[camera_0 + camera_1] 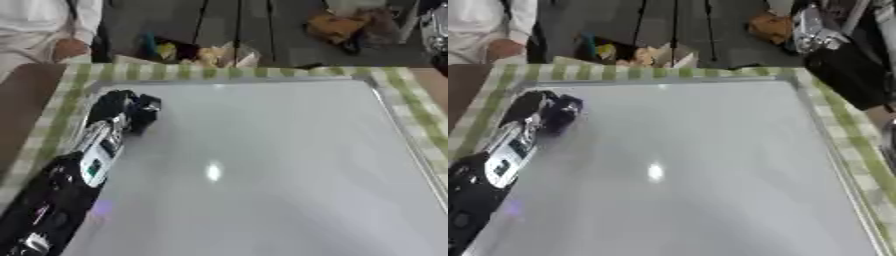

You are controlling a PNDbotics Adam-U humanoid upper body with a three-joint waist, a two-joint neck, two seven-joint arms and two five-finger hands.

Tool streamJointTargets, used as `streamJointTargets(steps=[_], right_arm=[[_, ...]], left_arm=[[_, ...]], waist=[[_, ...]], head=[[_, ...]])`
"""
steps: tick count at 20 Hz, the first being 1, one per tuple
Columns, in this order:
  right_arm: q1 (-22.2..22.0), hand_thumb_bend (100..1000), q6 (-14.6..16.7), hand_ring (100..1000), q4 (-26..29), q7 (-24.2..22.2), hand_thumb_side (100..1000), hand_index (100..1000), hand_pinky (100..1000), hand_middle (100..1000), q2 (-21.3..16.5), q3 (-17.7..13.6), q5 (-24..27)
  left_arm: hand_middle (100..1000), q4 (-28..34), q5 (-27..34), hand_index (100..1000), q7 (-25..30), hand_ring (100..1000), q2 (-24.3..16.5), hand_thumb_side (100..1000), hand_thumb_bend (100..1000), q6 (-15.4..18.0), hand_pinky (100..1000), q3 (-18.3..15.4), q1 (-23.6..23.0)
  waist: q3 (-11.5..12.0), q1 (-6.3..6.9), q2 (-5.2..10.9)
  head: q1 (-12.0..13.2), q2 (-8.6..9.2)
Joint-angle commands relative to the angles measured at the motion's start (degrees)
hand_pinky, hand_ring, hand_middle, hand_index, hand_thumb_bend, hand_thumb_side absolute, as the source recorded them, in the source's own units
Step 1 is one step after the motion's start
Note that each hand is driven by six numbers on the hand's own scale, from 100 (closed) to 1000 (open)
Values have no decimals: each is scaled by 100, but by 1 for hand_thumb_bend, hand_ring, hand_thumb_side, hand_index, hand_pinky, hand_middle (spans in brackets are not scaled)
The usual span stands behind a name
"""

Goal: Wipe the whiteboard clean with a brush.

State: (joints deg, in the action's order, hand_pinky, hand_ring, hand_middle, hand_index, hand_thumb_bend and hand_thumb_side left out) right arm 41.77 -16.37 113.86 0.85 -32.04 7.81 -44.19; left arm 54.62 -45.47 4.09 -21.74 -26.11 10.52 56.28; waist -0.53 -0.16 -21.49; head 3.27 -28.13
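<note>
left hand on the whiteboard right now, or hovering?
Cannot tell. In the left eye view the left hand overlaps the whiteboard near its far-left corner, but neither view shows a contact line or gap.

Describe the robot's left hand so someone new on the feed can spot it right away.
Start from the big whiteboard that fills the table, lying on a green checked cloth. Follow the black and silver arm coming in from the lower left, up along the board's left edge. The left hand is the dark lump at its tip, near the board's far left corner, the only dark thing on the white surface.
</note>
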Motion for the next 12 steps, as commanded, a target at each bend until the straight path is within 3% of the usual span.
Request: streamJointTargets(steps=[1,12], right_arm=[[53,100,-1,870,73,4,1000,836,833,832,-120,-54,19],[64,100,9,870,73,-13,1000,836,833,832,-140,-34,8]], left_arm=[[449,302,298,751,342,257,-249,771,100,104,100,271,-147],[460,1807,1081,759,1247,275,-834,799,100,154,102,1039,-473]], waist=[[15,-25,116],[47,14,123]], head=[[-26,10],[-50,-6]])
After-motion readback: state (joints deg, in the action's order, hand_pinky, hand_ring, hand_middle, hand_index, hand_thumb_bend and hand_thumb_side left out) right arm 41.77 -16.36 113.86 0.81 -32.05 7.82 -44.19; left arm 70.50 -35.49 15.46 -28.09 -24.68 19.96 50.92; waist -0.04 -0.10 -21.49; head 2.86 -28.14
